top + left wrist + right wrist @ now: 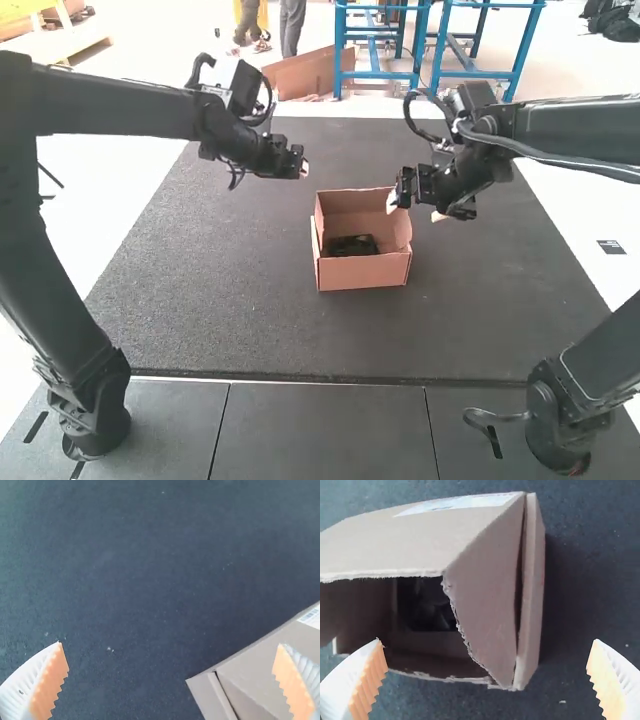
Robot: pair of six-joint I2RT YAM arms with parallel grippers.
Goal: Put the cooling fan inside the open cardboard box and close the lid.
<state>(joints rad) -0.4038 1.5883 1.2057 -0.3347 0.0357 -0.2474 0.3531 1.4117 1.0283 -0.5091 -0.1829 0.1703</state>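
Arms bent inward over the mat (200, 260), left claw (300, 165) and right claw (418, 203) hang released by the cardboard box (362, 270) far corners

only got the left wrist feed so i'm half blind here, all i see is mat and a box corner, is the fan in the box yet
observer: yes, the dark cooling fan lies at the bottom of the cardboard box.
operator: lid shut
observer: no, the flaps stand up and the top is open.
operator: where's the right arm
observer: the right gripper hovers by the box's far right flap, fingers wide apart. I cannot tell if it touches the flap.
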